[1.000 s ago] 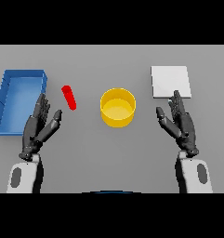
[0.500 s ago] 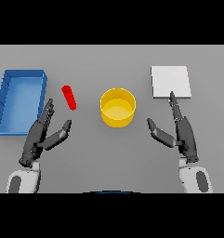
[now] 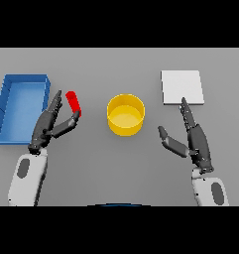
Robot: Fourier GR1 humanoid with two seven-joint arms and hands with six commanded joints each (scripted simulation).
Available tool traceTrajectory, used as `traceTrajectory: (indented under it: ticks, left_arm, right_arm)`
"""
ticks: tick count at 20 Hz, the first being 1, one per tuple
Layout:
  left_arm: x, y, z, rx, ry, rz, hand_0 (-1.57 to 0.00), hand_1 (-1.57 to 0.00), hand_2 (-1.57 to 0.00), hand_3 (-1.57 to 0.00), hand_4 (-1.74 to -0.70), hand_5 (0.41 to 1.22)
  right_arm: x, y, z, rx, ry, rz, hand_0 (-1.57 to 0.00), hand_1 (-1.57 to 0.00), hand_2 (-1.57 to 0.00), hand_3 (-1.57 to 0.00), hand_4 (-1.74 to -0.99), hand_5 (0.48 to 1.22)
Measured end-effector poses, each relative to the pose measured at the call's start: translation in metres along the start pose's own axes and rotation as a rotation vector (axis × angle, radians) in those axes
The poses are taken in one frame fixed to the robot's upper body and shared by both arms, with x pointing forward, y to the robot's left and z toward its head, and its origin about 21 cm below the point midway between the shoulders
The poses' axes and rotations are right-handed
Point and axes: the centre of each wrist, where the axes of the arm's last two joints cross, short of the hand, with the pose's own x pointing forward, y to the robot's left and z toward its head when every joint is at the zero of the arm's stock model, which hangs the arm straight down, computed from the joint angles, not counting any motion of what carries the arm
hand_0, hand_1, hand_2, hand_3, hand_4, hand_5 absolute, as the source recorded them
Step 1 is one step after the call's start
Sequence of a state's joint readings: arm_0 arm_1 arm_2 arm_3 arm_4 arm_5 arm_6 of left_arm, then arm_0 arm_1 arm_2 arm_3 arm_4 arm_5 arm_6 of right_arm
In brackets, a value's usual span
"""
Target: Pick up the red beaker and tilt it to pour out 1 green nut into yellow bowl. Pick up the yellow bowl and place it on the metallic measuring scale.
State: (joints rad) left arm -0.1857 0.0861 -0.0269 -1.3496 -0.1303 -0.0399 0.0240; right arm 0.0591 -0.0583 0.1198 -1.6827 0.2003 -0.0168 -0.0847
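Observation:
The red beaker [image 3: 73, 102] stands tilted on the grey table, left of the yellow bowl [image 3: 126, 115]. My left hand [image 3: 48, 126] is open just beside the beaker, its straight fingers on the beaker's left and its thumb reaching in front of the beaker's lower end. The metallic measuring scale [image 3: 182, 87] is a flat pale square at the back right. My right hand [image 3: 195, 138] is open, edge-on, right of the bowl and just in front of the scale, touching neither. No green nut shows.
A blue open bin [image 3: 21, 106] stands at the far left, close behind my left hand.
My left hand has moved forward and right up to the red beaker, turning edge-on. My right hand has turned edge-on and drawn slightly toward me. The beaker and bowl have not moved.

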Motion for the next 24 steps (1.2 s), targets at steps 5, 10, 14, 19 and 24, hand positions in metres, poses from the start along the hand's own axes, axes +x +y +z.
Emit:
traceTrajectory:
  ticks: [5,10,14,19,24]
  left_arm:
    - [0.002,-0.004,-0.022,-0.027,-0.043,-0.019,0.0,0.0,0.0,0.0,-1.2,0.654]
    - [0.005,-0.016,-0.047,-0.028,-0.006,-0.059,0.0,0.0,0.0,0.0,-1.2,0.669]
    - [0.001,-0.018,-0.058,-0.008,-0.006,-0.05,0.0,0.0,0.0,0.0,-1.23,0.687]
    - [-0.007,-0.024,-0.068,0.008,-0.05,0.049,0.0,-0.01,-0.05,-0.04,-1.33,0.738]
    - [-0.014,-0.039,-0.075,0.065,-0.055,0.063,-0.76,-0.78,-0.84,-0.88,-1.52,0.999]
  right_arm:
    - [-0.001,0.002,0.001,0.002,-0.003,-0.006,0.0,0.0,0.0,0.0,-1.229,0.628]
    - [-0.001,0.0,0.001,-0.002,0.004,-0.017,0.0,0.0,0.0,0.0,-1.234,0.635]
    - [0.001,-0.005,0.001,-0.016,0.007,0.002,0.0,0.0,0.0,0.0,-1.242,0.642]
    - [0.001,-0.006,0.005,-0.016,0.014,-0.01,0.0,0.0,0.0,0.0,-1.244,0.644]
    - [0.0,-0.004,0.005,-0.014,0.008,0.005,0.0,0.0,0.0,0.0,-1.239,0.648]
